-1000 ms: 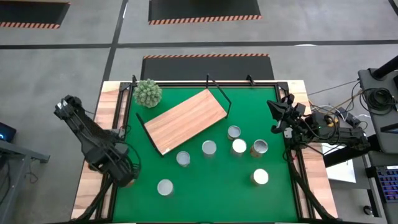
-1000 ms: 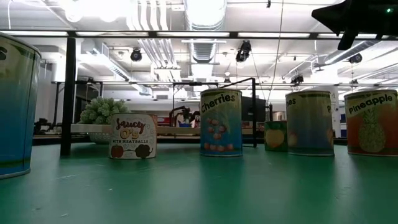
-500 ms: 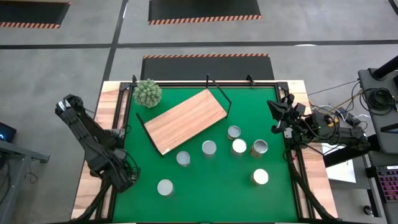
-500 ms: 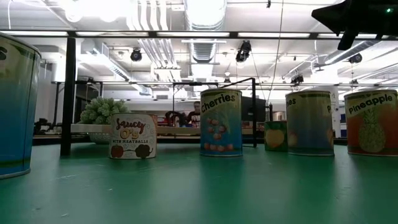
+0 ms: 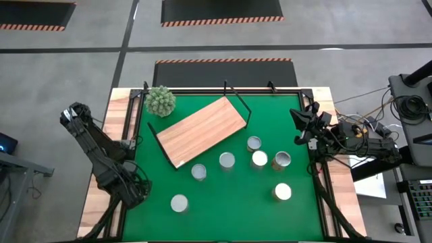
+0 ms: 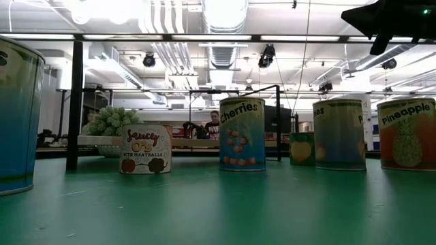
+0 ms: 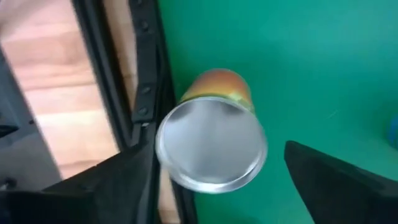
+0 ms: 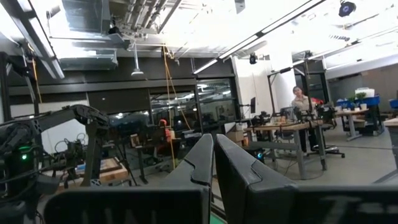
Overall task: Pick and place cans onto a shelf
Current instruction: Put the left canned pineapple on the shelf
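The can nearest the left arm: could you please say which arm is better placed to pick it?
Left. The left gripper hangs open beside the short silver-topped metal can, which its wrist view frames between the fingers. The right gripper waits shut at the right edge of the green mat.

Eight upright cans (image 5: 227,160) beside angled shelf (image 5: 200,130)

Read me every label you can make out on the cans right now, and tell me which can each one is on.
"Saucy O's with meatballs": short can.
"Cherries": tall blue can.
"Pineapple": orange can at the right edge.
Letters ending "es": green can; the start curves out of sight.
Small yellow can and big blue can nearest the camera: no readable text.
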You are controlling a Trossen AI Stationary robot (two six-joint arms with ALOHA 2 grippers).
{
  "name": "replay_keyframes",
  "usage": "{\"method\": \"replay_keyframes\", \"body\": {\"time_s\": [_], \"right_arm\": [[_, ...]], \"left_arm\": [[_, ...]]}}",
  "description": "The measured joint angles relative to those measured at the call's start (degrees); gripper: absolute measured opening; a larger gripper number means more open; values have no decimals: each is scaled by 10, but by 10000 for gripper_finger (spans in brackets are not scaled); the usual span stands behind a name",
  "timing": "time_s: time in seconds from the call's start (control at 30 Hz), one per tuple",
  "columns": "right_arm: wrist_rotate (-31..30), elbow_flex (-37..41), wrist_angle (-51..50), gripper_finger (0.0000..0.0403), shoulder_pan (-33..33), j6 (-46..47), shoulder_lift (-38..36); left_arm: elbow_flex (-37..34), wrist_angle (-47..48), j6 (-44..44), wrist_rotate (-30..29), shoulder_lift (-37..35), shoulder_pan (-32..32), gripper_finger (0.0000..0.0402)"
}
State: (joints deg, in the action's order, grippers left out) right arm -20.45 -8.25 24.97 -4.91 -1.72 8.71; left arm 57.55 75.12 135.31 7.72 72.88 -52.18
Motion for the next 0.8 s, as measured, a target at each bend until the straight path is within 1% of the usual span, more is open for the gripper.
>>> {"method": "replay_keyframes", "body": {"time_s": [0.1,0.37,0.43,0.53,0.8], "right_arm": [[0,0,-1,9,0,0,0],[0,0,-3,9,0,-6,0],[0,0,-3,9,0,-6,0],[0,0,-3,9,0,-6,0],[0,0,-3,9,0,-4,0]], "left_arm": [[-1,0,0,-12,0,0,365],[-3,-7,0,-11,29,-11,358],[-3,-8,0,-5,40,-15,356],[-3,-8,0,21,55,-21,354],[-3,-28,-4,23,88,-29,339]]}}
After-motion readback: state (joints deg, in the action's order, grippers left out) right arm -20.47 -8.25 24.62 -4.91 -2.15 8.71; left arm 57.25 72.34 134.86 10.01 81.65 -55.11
